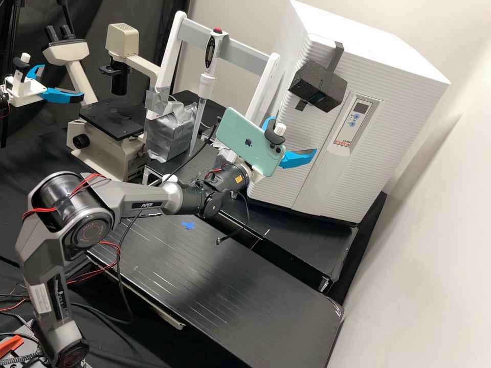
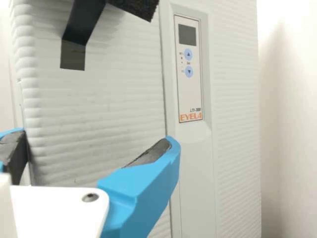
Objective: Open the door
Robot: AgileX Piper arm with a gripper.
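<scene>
Jaws agape, gripper [image 1: 294, 136] facing door [image 1: 315, 130].

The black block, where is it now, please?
In the high view, the black block sits high on the white cabinet's front, left of the control panel.

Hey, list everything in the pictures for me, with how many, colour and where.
Cabinet: one, white, right rear
Control panel: one, pale, cabinet front
Foam block: one, dark, taped to cabinet front
Pipette: one, white and black, upright by frame
Frame: one, white and grey, behind pipette
Wrapped box: one, silver, beside microscope
Microscope: one, beige and black, left rear
Bench: one, black, front
Tape mark: one, blue, on bench
Phone: one, mint green, on arm's wrist
Second arm's tool: one, white and blue, high view's left edge
Arm: one, dark grey, left foreground
Tool: one, white and blue, open at cabinet front
</scene>
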